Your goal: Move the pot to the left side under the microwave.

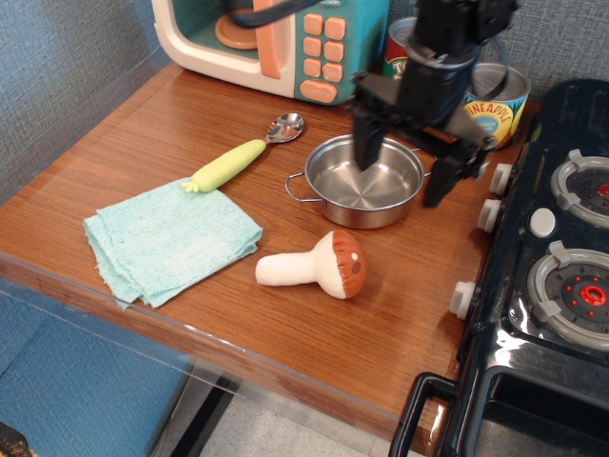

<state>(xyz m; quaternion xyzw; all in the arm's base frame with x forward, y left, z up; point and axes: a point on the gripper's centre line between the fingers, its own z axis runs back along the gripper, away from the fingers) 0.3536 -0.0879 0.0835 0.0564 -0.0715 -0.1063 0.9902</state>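
Observation:
The shiny steel pot (362, 181) sits on the wooden table in front of the microwave (276, 43), which stands at the back with its teal front and orange-pink buttons. My gripper (404, 171) is open and empty. It hangs over the pot's right side, one finger above the pot's inside and the other beyond its right rim. The pot's left wire handle shows; the right handle is partly hidden behind the gripper.
A toy mushroom (319, 268) lies just in front of the pot. A green-handled spoon (243, 157) and a teal cloth (166, 238) lie to the left. Two tin cans (490, 100) stand behind the gripper. A black toy stove (552, 257) fills the right side.

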